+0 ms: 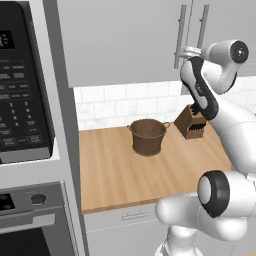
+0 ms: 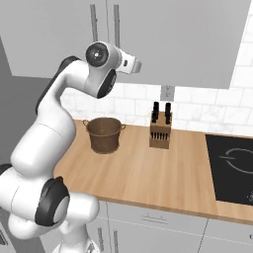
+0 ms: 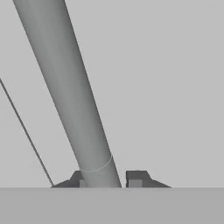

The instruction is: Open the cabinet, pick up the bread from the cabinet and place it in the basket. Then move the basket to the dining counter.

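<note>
Gripper [image 3: 104, 180] is pinched on the cabinet's bar handle [image 3: 72, 94], fingertips [image 3: 136, 178] either side of the bar low on its length; judged a grip taken to pull the door, since the bread is presumably behind the closed cabinet [image 1: 120, 40] doors; both doors look flush, seam [image 3: 26, 131] just beside the bar. Handle's long axis runs vertical on the door in the base views; it slants in the hand view because the hand is rolled. Basket [image 1: 148, 136] sits upright, mouth up, on the wooden worktop [image 1: 115, 170], near the knife block [image 1: 191, 123], below the cabinet.
</note>
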Available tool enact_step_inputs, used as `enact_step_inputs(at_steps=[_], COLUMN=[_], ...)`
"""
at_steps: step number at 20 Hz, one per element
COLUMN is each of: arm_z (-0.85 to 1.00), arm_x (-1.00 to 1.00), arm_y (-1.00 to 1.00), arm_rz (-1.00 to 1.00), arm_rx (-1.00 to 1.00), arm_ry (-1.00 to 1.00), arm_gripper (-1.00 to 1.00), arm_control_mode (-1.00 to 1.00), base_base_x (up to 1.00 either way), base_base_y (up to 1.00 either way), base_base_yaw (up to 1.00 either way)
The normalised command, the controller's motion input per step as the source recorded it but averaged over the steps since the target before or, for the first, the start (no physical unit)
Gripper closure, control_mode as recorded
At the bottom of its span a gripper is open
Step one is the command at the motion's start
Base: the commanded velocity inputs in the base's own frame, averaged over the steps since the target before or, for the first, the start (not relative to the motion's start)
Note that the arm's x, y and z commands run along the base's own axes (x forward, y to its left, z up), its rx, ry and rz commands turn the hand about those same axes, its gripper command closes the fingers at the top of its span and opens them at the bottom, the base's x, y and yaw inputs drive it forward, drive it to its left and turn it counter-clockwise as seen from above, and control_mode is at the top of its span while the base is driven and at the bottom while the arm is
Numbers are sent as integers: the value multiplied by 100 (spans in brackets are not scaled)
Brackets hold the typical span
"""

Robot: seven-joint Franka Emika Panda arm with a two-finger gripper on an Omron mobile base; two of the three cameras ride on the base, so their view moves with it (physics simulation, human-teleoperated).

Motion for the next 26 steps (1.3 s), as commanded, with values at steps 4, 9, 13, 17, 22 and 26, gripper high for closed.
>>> enact_step_inputs(at_steps=[4, 9, 13, 17, 22, 26], arm_z=[2, 10, 14, 8, 0, 0], arm_x=[-60, -98, -100, -100, -100, -98], arm_y=[-12, -22, -25, -12, 4, 88], arm_rz=[0, 0, 0, 0, 1, 0], arm_rx=[0, 0, 0, 0, -3, -32], arm_ry=[0, 0, 0, 2, 11, 18], arm_gripper=[100, 100, 100, 100, -100, -100], arm_control_mode=[-100, -100, -100, -100, -100, -100], base_base_x=[0, 0, 0, 0, 0, 0], base_base_y=[0, 0, 0, 0, 0, 0], base_base_yaw=[0, 0, 0, 0, 0, 0])
